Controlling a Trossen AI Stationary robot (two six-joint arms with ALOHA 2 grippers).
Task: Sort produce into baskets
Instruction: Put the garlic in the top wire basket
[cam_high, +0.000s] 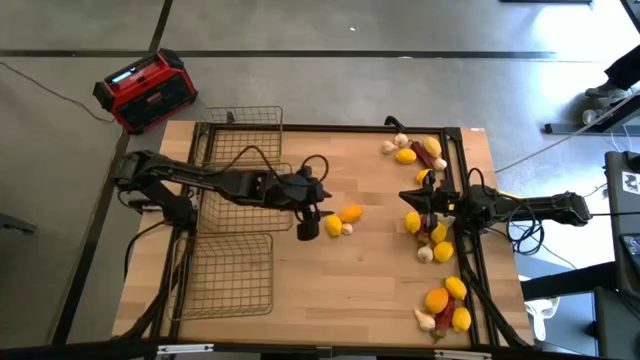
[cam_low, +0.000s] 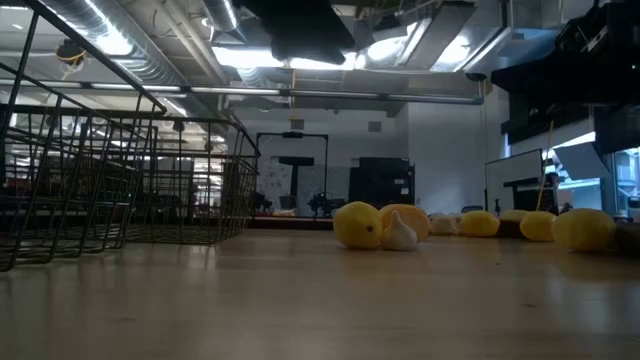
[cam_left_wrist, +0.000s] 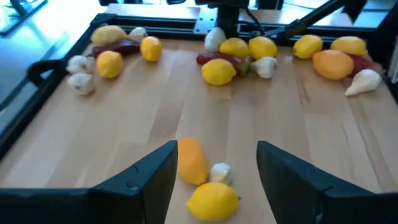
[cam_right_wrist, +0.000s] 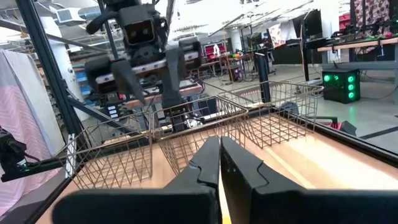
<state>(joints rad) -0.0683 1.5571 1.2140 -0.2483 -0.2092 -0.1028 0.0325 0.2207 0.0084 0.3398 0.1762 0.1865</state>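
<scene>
No brand or lettering can be read anywhere; the red-and-black box (cam_high: 146, 90) on the grey floor beyond the desk's far left corner shows only a small lit panel. The desk (cam_high: 330, 285) is pale wooden planking in a dark frame, and from its level the room behind is a dim workshop with ceiling pipes, strip lights and dark machines. Three wire baskets (cam_high: 232, 273) sit along the left side, all holding nothing. The left arm reaches from the left edge over the baskets toward the middle, and the left gripper (cam_high: 308, 226) hangs with its fingers (cam_left_wrist: 292, 177) spread apart, gripping nothing, well above a small cluster: a lemon (cam_left_wrist: 212, 201), an orange citrus (cam_left_wrist: 191, 160) and a garlic bulb (cam_left_wrist: 221, 172) lying touching one another near the desk's centre. The rest of the produce (cam_high: 438, 300), lemons, oranges, garlic and red chili peppers (cam_left_wrist: 219, 58), is strewn in groups down the right side. The right arm comes in from the right edge, well above that strip, and the right gripper (cam_right_wrist: 220, 163) points toward the baskets with its fingers pressed together, empty.
</scene>
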